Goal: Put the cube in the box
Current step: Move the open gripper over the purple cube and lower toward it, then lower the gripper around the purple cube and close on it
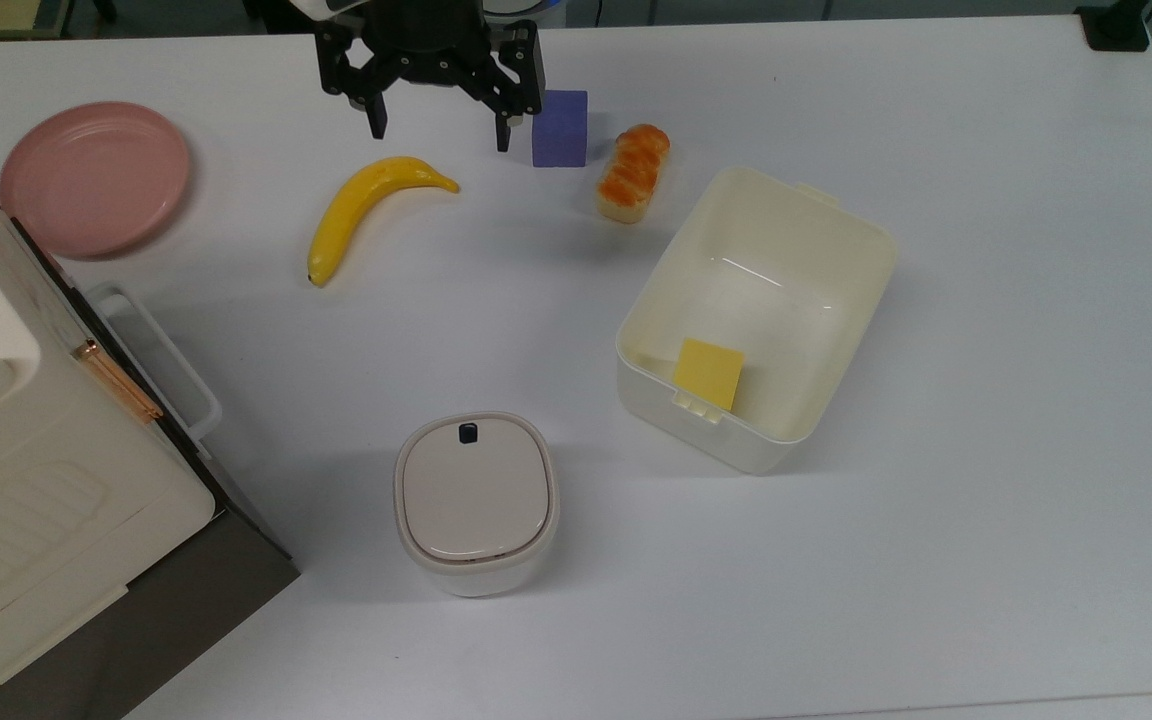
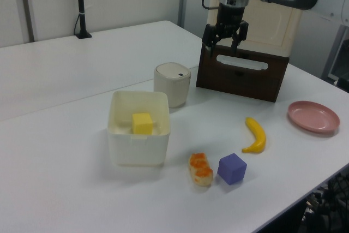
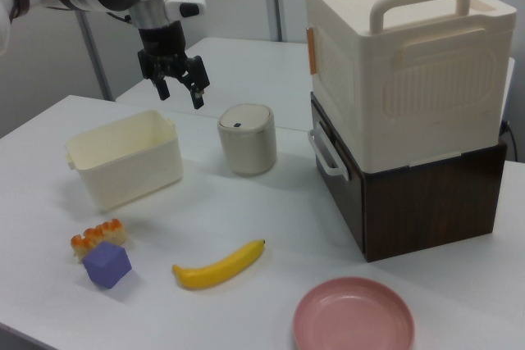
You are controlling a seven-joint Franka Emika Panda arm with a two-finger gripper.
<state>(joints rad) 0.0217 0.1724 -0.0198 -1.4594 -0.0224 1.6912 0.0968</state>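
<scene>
Cube (image 1: 559,127) resting on the table (image 1: 986,500) near the far edge in the top view, just beside the bread roll (image 1: 632,172), well apart from the box (image 1: 841,225). Yellow block (image 1: 708,373) lying inside the box against one end wall. Gripper (image 1: 439,138) raised above the table with fingers spread apart, empty, in the top view between the banana (image 1: 371,208) and the cube. Lidded container (image 1: 474,500) standing toward the near edge. Pink plate (image 1: 94,176) near the top view's left edge. Stacked cream and brown crates (image 3: 410,104) at the table's corner beyond the plate.
</scene>
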